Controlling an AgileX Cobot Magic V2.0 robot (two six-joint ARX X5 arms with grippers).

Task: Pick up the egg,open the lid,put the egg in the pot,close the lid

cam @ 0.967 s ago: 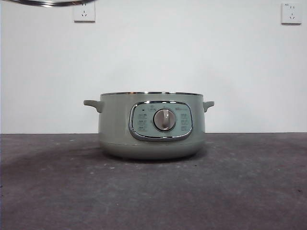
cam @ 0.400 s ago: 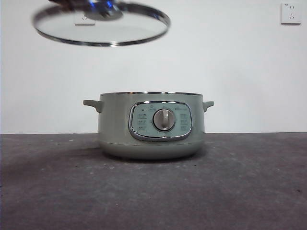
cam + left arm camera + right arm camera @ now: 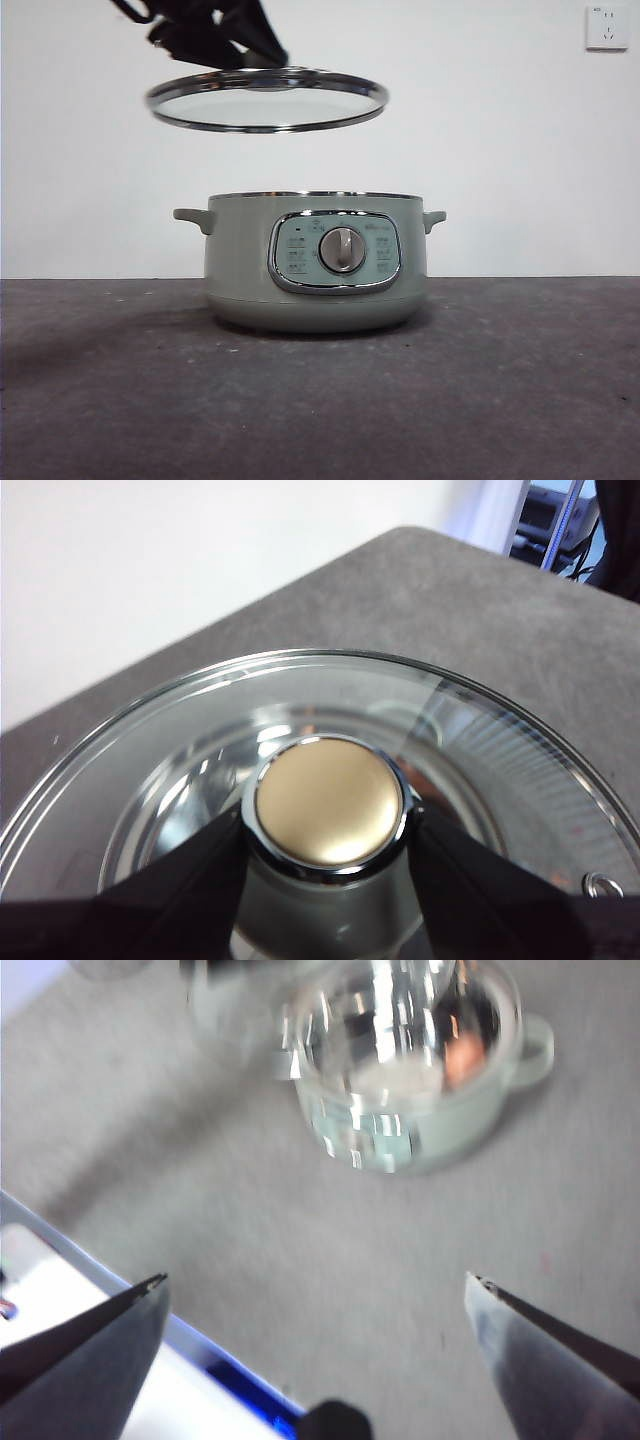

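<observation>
Above pot, lid in left hand

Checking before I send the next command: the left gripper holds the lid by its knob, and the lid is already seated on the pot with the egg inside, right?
Not quite. The left gripper does hold the lid by its knob, but the front view shows the lid hanging in the air above the pot, clear of its rim. The right wrist view shows the egg inside.

The lid hung above the pot, offset toward one handle, leaving a clear gap over the rim. The left gripper gripping the knob blocked access from above.
</observation>
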